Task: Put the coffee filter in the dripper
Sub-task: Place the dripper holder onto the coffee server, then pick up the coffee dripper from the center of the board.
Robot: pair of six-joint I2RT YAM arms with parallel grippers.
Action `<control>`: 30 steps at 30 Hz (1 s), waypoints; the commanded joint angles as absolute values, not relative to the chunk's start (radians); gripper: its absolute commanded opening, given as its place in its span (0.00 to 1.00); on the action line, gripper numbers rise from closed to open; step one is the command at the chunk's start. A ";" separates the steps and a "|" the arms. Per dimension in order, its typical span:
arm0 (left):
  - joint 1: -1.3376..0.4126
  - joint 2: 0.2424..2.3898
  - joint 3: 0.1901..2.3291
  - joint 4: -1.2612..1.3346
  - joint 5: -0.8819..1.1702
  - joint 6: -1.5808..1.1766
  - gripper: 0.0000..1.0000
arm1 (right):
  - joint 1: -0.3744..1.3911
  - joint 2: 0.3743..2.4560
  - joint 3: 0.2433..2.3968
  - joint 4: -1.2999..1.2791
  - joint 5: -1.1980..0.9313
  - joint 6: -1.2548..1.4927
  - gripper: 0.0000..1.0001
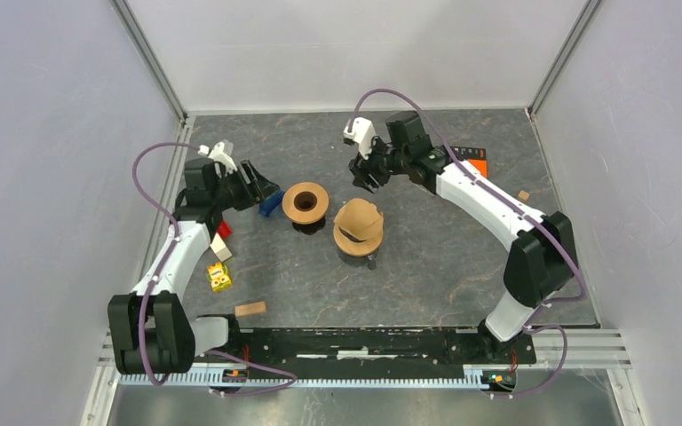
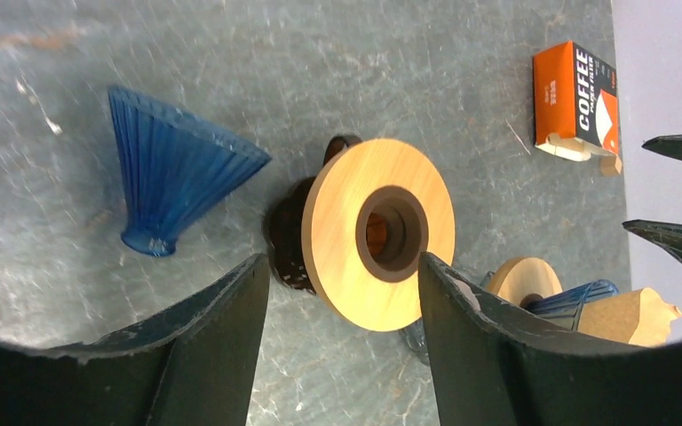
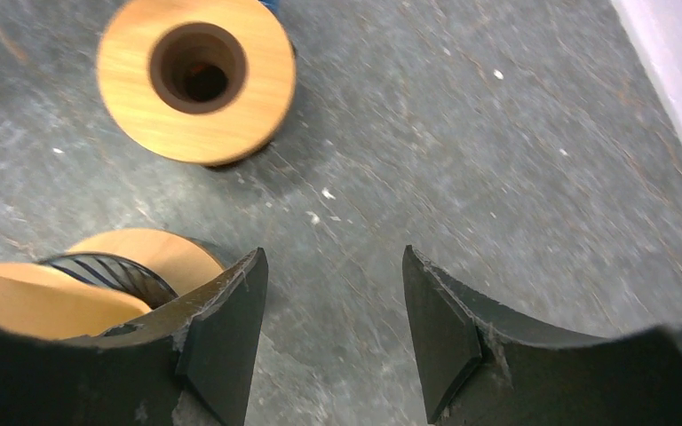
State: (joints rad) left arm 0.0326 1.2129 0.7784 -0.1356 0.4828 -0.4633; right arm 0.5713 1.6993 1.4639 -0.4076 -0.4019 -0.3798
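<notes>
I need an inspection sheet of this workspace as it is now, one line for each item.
surface: dark stone-pattern table, white specks.
job's things: brown coffee filter sits in blue dripper; wood-collared dripper holds no filter; blue ribbed cone lies on its side.
clutter: orange coffee filter box; small blocks at left.
grippers: left gripper open, empty; right gripper open, empty.
cables: purple cable loops along each arm.
surroundings: pale walls, metal frame.
</notes>
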 commanded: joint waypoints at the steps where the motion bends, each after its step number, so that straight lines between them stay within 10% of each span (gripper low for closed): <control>1: 0.036 1.180 0.862 -0.168 0.414 -0.292 0.70 | 0.478 1.604 1.404 -0.352 -0.277 -0.385 0.64; 8: 0.032 1.241 1.003 -0.260 0.395 -0.154 0.90 | 0.237 1.528 1.237 -0.361 -0.237 -0.471 0.65; 30: -0.032 1.777 1.453 -0.704 0.202 -0.103 0.87 | 0.173 1.414 1.008 -0.299 -0.339 -0.505 0.65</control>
